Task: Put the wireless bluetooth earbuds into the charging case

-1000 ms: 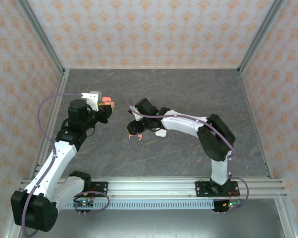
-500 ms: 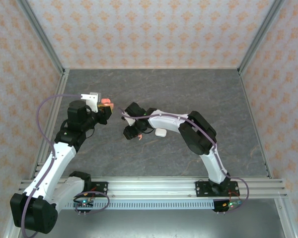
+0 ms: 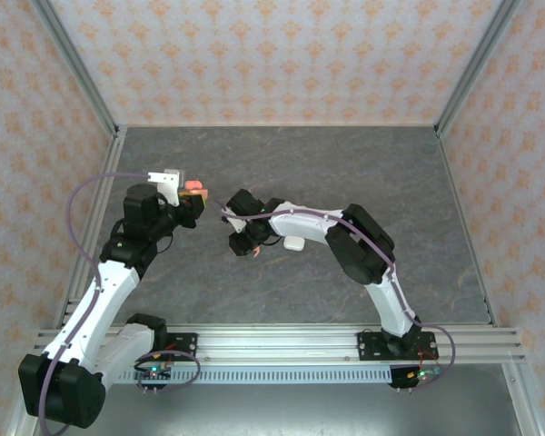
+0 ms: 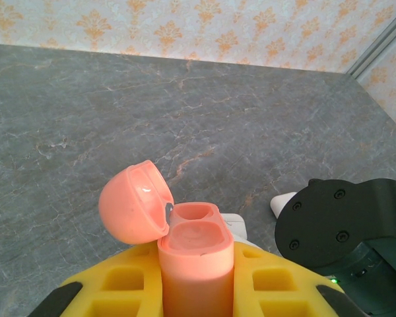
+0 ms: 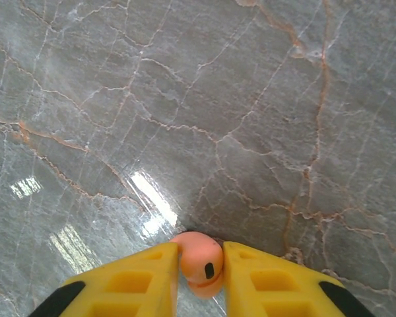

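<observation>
1. coral earbud (image 5: pixel 199 261): pinched between the yellow fingers of the right gripper (image 5: pixel 199 249), close above the grey marbled table (image 5: pixel 251 99). the jaws are closed on its rounded head, one pad on each side. a dark oval spot faces the camera. the stem cannot be seen.
2. charging case (image 4: pixel 195 241): coral, upright, clamped low on its body by the left gripper (image 4: pixel 195 254). the lid (image 4: pixel 133 201) is hinged back to one side, and both sockets look empty.
3. layout, top view: the right gripper (image 3: pixel 245 245) and the left gripper (image 3: pixel 193 195) are near each other but apart. a white case (image 3: pixel 293 242) lies on the table beside the right arm.
4. handling, earbud (judgement): tiny, very light, hard glossy plastic, rounded all over. it is likely to slip or twist in a pinch and could squirt out if squeezed hard.
5. where to hold, earbud (judgement): across the head, as now, which should leave the stem free to enter a socket. stem direction is unconfirmed.
6. handling, case (judgement): light, smooth and rigid. the low grip on the body leaves the mouth open, and the lid hinge is the weak point, so avoid knocking it.
</observation>
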{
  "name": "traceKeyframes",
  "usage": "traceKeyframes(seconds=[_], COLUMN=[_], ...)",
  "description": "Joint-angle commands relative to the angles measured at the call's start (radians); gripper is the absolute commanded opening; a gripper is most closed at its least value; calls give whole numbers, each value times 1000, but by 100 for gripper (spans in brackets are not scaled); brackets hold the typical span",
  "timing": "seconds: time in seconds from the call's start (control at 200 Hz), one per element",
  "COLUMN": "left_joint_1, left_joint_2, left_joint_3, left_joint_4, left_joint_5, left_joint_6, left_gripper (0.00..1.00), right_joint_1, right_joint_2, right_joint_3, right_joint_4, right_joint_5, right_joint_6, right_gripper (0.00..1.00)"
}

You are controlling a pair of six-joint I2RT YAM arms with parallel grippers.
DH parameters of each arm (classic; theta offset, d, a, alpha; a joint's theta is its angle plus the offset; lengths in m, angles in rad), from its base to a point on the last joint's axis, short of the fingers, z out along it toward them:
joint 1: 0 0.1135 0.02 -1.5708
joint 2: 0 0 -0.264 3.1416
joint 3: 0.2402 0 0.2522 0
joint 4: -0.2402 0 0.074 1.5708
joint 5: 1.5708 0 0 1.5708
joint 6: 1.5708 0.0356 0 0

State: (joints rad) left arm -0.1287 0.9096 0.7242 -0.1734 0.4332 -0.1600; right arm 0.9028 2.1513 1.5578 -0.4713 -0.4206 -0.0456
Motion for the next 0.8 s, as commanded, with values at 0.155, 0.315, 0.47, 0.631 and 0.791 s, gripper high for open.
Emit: traceKeyframes(seconds=[0.155, 0.315, 0.47, 0.631, 0.791], left_joint_1=[4, -5, -59, -163, -223], left_joint_2=[-28, -36, -46, -54, -40], left_joint_3=[-15, -38, -56, -49, -38], left_joint_4=[43, 130, 231, 272, 313], left_joint_5=[104, 220, 329, 378, 435], left_joint_6=[-14, -26, -19, 46, 66], left_gripper=[0, 0, 0, 0, 0], right_joint_1=[-6, -29, -35, -32, -19], right_joint_2=[-194, -437, -677, -850, -922], right_joint_3=[-103, -249, -354, -380, -373], right_joint_4=[48, 143, 212, 251, 284], right_joint_5=[88, 143, 218, 248, 246], right_joint_6=[-1, -5, -60, -129, -191], right_gripper=[21, 21, 21, 21, 21])
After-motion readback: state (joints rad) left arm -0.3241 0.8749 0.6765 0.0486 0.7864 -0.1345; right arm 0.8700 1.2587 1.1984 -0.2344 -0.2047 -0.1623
